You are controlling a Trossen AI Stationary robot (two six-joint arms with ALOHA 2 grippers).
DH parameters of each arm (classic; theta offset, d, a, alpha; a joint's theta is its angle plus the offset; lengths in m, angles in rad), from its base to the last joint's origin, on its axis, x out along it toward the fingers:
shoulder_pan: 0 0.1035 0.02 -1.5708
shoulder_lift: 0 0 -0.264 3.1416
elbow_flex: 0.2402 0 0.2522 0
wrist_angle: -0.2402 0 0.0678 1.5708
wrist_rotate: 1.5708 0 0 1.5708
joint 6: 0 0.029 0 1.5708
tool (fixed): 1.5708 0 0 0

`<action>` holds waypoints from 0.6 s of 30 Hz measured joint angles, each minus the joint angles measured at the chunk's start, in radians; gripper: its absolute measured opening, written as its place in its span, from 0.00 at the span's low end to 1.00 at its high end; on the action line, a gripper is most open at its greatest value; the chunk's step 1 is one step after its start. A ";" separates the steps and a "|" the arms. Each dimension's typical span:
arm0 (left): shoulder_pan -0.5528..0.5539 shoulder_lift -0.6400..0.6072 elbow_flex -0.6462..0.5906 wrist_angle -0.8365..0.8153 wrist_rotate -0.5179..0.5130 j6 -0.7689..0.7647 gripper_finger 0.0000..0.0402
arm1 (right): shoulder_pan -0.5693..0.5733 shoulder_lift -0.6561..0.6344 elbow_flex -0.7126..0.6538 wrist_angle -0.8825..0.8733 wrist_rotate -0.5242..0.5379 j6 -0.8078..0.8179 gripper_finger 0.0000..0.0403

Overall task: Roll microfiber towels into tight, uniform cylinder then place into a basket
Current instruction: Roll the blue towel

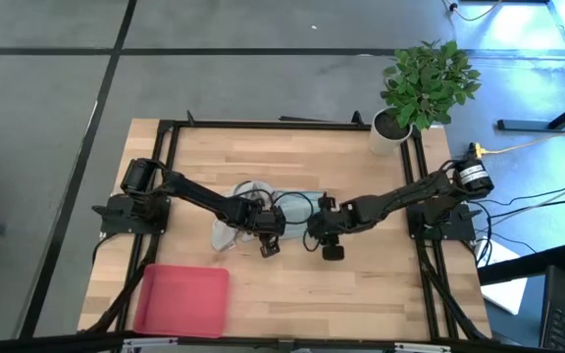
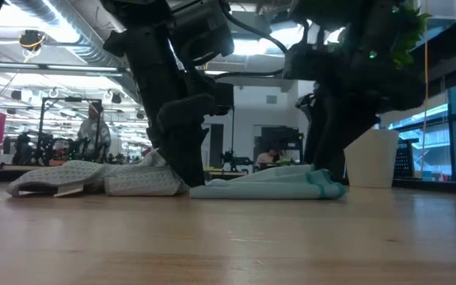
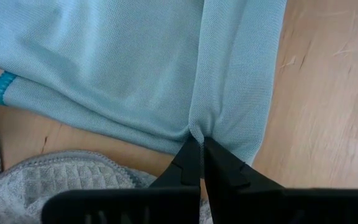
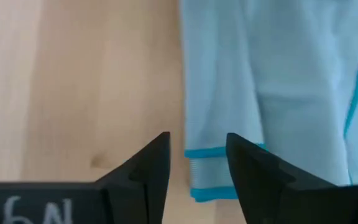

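Pink-red basket (image 1: 182, 299) at the table's near-left corner, left gripper (image 3: 197, 152) pinching a fold of the pale blue-teal towel (image 3: 123, 68) mid-table, right gripper (image 4: 196, 163) spread over that towel's edge, grey towel (image 2: 93, 178) just beside, potted plant (image 1: 422, 86) far right.

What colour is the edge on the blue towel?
The pale blue microfibre towel has a brighter turquoise stitched edge, clearest in the right wrist view.

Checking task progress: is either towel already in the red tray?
No. In the high view the red tray holds nothing, while the grey towel and blue towel lie mid-table.
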 joint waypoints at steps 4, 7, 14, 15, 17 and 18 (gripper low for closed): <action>0.000 0.000 0.000 0.000 0.000 0.000 0.00 | 0.023 -0.001 -0.058 0.058 0.027 -0.067 0.39; 0.000 0.000 0.000 0.001 0.001 0.000 0.00 | 0.019 -0.001 -0.111 0.142 0.043 -0.082 0.39; 0.000 0.001 0.000 0.002 0.000 0.000 0.00 | 0.019 -0.001 -0.200 0.261 0.088 -0.122 0.39; 0.000 0.001 0.000 0.002 0.001 0.000 0.00 | 0.018 -0.001 -0.209 0.263 0.095 -0.123 0.39; 0.000 0.001 0.000 0.002 0.001 0.000 0.00 | 0.018 -0.001 -0.219 0.271 0.134 -0.119 0.39; 0.000 0.001 0.000 0.003 0.001 0.000 0.00 | 0.018 -0.001 -0.225 0.278 0.156 -0.115 0.39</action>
